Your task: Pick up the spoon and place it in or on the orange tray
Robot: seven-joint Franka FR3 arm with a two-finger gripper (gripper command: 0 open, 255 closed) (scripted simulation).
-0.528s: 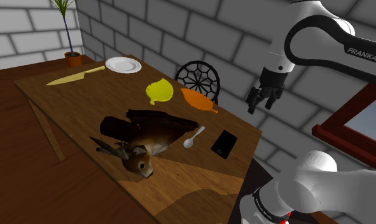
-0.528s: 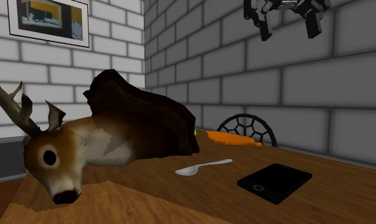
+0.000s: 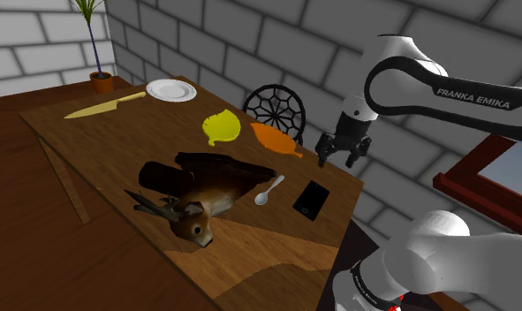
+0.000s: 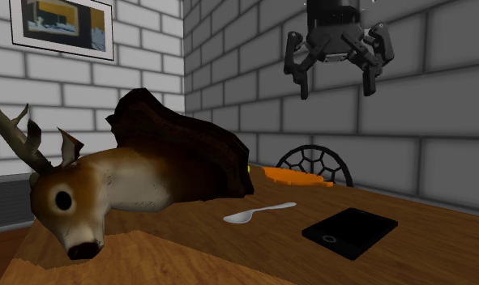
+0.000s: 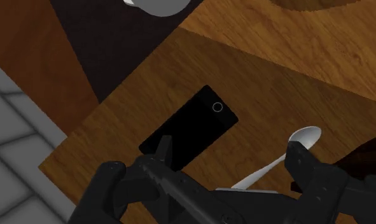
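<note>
A white spoon [image 3: 269, 189] [image 4: 258, 213] [image 5: 288, 151] lies flat on the wooden table [image 3: 250, 252], between a deer-head trophy [image 3: 201, 190] and a black phone [image 3: 311, 200]. The orange leaf-shaped tray [image 3: 275, 138] [image 4: 298, 175] rests near the table's far edge, in front of a round-backed chair. My gripper [image 3: 341, 160] [image 4: 335, 91] [image 5: 232, 156] hangs open and empty well above the table, over the phone and the spoon's handle end. In the wrist view the spoon's handle runs under the gripper's body beside one finger [image 5: 301, 159].
The phone [image 5: 189, 129] [image 4: 348, 231] lies near the table's corner. The large deer head [image 4: 132, 178] lies just beside the spoon. Farther along the table are a yellow tray [image 3: 222, 126], a white plate [image 3: 170, 89] and a yellow knife [image 3: 104, 106]; a potted plant [image 3: 101, 81] stands on the floor behind it. A chair [image 3: 275, 108] stands behind the table.
The gripper has come down and shifted toward the shoulder view's left, closer over the table's corner. It stays open. Spoon, tray and phone have not moved.
</note>
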